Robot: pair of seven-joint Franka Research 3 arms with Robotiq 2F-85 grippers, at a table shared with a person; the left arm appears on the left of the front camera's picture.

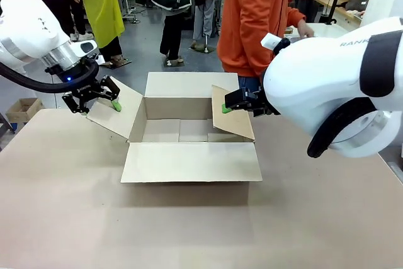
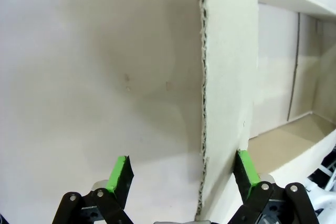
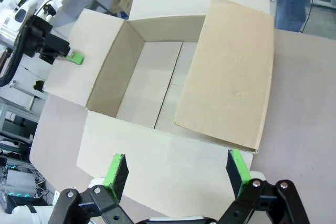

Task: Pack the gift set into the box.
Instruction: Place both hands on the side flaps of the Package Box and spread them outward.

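We count one large brown corrugated cardboard box [image 1: 179,108] mid-worktop [image 1: 189,225], three flaps open, the right one folded partly in. We judge it light, stiff and easily creased, best held by a flap edge. The left gripper [image 1: 96,106], jaws wide, straddles the 9 o'clock flap [image 1: 119,121] unclamped. The right gripper [image 1: 228,103], equally wide and empty, hovers by the 3 o'clock flap [image 1: 236,121].

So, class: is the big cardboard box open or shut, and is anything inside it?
Open and empty: the box has three flaps open and the right one tilted partly inward, and its visible bottom panels lie bare inside.
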